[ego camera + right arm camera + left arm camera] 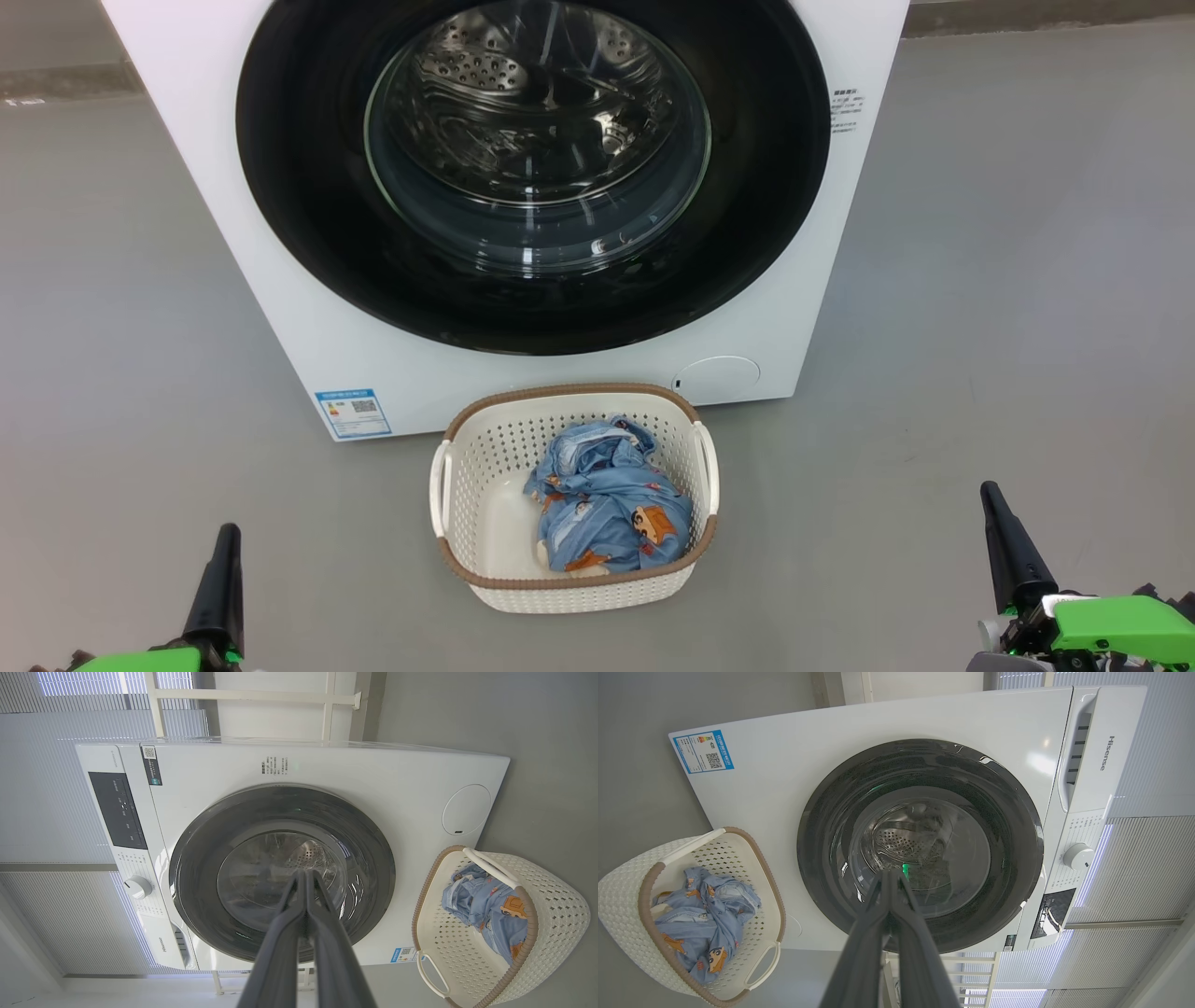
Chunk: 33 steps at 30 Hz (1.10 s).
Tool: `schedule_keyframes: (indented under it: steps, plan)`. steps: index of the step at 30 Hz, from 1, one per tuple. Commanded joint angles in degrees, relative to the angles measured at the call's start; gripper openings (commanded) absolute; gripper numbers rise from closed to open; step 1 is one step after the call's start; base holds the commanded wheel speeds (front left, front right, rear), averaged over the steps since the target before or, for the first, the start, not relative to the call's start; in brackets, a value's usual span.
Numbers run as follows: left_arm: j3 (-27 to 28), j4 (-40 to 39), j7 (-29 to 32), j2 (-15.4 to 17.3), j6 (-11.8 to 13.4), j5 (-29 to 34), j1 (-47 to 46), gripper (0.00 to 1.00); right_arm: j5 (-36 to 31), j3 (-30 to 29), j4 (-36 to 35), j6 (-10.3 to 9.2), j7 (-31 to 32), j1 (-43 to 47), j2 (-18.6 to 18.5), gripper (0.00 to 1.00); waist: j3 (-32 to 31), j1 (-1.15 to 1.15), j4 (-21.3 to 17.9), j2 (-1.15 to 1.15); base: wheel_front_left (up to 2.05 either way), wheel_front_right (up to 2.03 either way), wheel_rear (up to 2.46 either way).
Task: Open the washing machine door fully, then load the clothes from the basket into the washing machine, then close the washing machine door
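Observation:
The white washing machine (pixel 280 308) (pixel 794 774) (pixel 397 788) stands ahead with its round black-rimmed door (pixel 299 187) (pixel 831 826) (pixel 373 868) closed flat against the front, the steel drum visible through the glass. The cream basket (pixel 467 485) (pixel 626 896) (pixel 556 905) sits on the floor right before the machine, holding crumpled light blue clothes (pixel 607 504) (pixel 705 914) (pixel 490 905) with orange cartoon prints. My left gripper (pixel 227 537) (pixel 889 875) is shut and holds nothing, low at the left. My right gripper (pixel 991 495) (pixel 304 875) is shut and holds nothing too, low at the right. Both are well short of the basket and the door.
Bare grey floor (pixel 1027 280) spreads on both sides of the machine and around the basket. A blue label (pixel 353 413) marks the machine's lower left corner and a round white cap (pixel 717 378) its lower right. White blinds (pixel 56 723) cover the wall behind the machine.

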Motion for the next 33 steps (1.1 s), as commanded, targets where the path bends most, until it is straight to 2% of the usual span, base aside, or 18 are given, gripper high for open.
schedule_keyframes:
  steps: [1, 33]
  plan:
    - [1.8, -1.0, 0.2, 0.9, -0.2, 0.2, -2.3, 0.0, 0.3, 1.6, -1.4, -0.08, 0.4, -2.3, -0.3, 0.0, 0.0, 0.0, 0.0, 0.0, 0.0, 0.0, 0.0]
    - [1.8, -1.0, 0.2, 0.9, -0.2, 0.2, -2.3, 0.0, 0.3, 1.6, -1.4, -0.08, 0.4, -2.3, -0.3, 0.0, 0.0, 0.0, 0.0, 0.0, 0.0, 0.0, 0.0]
